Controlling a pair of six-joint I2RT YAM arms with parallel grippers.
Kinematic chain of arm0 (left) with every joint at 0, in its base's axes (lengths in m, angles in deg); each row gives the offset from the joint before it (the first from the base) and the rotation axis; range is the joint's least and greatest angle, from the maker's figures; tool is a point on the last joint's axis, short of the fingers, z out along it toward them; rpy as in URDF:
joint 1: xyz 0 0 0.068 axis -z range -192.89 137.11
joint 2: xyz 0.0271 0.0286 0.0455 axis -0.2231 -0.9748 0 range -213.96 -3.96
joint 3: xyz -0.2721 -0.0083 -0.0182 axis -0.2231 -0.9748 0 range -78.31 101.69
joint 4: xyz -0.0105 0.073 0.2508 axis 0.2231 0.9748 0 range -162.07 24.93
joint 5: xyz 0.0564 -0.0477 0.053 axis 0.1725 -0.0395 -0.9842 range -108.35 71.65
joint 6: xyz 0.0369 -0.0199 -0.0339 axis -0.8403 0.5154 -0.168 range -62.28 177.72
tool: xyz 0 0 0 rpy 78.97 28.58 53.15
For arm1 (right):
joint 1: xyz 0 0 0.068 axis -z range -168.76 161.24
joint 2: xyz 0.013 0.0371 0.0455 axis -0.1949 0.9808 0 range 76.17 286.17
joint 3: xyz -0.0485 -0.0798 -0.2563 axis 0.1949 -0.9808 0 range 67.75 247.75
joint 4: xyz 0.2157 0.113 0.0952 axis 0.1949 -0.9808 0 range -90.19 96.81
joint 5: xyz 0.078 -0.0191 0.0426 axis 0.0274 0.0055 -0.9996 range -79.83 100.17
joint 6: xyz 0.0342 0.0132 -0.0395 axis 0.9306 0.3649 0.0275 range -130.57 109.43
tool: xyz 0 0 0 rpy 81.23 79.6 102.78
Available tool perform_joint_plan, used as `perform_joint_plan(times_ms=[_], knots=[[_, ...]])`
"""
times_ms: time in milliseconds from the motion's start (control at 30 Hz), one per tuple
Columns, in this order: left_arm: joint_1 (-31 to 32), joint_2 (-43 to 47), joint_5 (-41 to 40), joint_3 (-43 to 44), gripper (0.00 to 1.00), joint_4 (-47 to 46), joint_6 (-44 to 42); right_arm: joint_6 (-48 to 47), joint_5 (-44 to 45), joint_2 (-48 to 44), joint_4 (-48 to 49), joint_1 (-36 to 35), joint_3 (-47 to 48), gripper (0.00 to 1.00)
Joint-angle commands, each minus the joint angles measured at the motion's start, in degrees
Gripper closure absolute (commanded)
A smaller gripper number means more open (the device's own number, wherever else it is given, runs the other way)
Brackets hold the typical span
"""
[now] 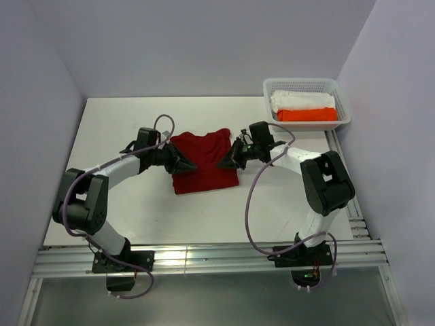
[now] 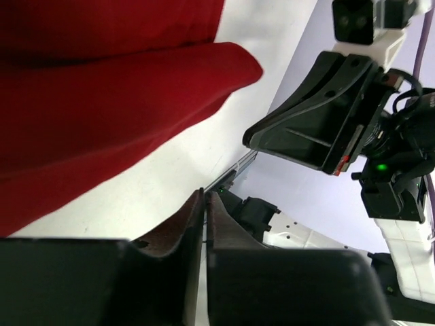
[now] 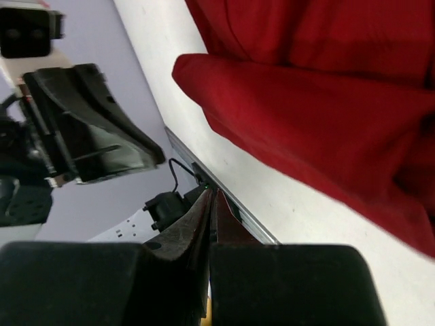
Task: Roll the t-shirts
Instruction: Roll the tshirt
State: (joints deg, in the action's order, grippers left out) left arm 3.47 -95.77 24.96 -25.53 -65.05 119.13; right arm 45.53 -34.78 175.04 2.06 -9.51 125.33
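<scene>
t-shirt [image 1: 204, 173] | flanked: left end effector [image 1: 189, 165], right end effector [image 1: 221, 163] | basket [image 1: 309, 125] back-right

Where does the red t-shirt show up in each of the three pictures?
Top view: the t-shirt lies in the middle of the table.
Left wrist view: the t-shirt fills the upper left.
Right wrist view: the t-shirt fills the upper right.
Shared landmark: the white table, bare right beside the cloth in all three views.
</scene>
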Motion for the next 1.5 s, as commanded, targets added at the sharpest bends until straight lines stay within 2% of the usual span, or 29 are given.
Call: perform_joint_plan(times_ms=[0,33,100,200,400,533,767,900,1000,1033,1100,1133,1200,1233,1300,1333,1400,1433,1467], knots=[[0.1,-1.2,1.7,-2.1,0.91,-8.6,-0.2,1.4,-2.6,2.6,10.9,-0.5,-0.5,1.0],[0.1,-2.0,1.7,-2.5,0.95,-9.4,-0.9,1.9,-2.9,4.0,13.3,-0.5,-0.5,1.0],[0.1,-3.0,2.3,-2.8,0.97,-9.7,-2.2,2.9,-3.1,5.6,15.1,-0.6,-0.5,1.0],[-0.2,-5.9,2.7,-1.9,0.98,-9.6,-5.6,3.3,-3.8,9.2,17.2,-0.5,0.9,1.0],[-1.7,-11.9,4.1,-1.1,1.0,-12.1,-6.8,1.9,-3.0,15.3,16.6,0.4,4.6,1.0],[-4.1,-14.9,4.2,-1.2,1.0,-14.7,-7.1,3.5,-2.6,18.9,19.8,1.9,6.1,1.0],[-10.9,-16.5,6.3,3.6,1.0,-12.8,-8.7,3.7,-3.5,21.1,19.8,3.6,10.4,1.0],[-12.0,-16.2,6.8,4.1,1.0,-9.9,-10.9,3.7,-4.3,19.4,20.1,4.2,10.5,1.0],[-12.1,-11.8,5.9,3.4,0.98,-8.1,-12.3,2.7,-5.0,16.7,19.4,4.7,9.9,0.88],[-12.1,-10.3,5.6,3.2,0.94,-7.5,-12.8,1.9,-5.3,14.7,19.2,4.8,9.1,0.82],[-12.2,-6.3,4.2,3.0,0.88,-4.0,-14.7,-1.0,-5.8,11.5,16.3,5.3,8.2,0.75],[-12.2,-5.0,3.8,2.3,0.77,-3.1,-15.3,-2.2,-5.9,10.1,15.0,5.4,6.9,0.7],[-12.2,-1.2,2.8,0.8,0.68,-1.1,-16.8,-4.6,-6.1,6.3,12.3,5.9,4.7,0.67],[-12.2,0.0,2.6,-1.2,0.58,-0.8,-17.3,-6.3,-5.9,4.9,11.7,6.2,1.9,0.61],[-12.2,4.2,1.9,-3.5,0.51,-0.4,-18.1,-8.4,-5.9,0.6,11.2,6.6,-1.7,0.56],[-12.2,5.5,1.7,-6.2,0.47,-0.4,-18.2,-9.1,-5.4,-0.7,10.6,7.2,-4.7,0.49],[-12.2,9.4,1.6,-9.2,0.44,-1.2,-17.9,-11.0,-5.2,-4.0,9.7,7.7,-7.8,0.42],[-12.2,10.7,1.5,-12.2,0.41,-1.7,-17.6,-11.6,-4.9,-4.9,8.7,7.9,-10.1,0.32],[-12.3,13.1,1.3,-13.6,0.38,-1.9,-17.3,-12.2,-3.9,-5.8,7.8,8.1,-11.2,0.31]])
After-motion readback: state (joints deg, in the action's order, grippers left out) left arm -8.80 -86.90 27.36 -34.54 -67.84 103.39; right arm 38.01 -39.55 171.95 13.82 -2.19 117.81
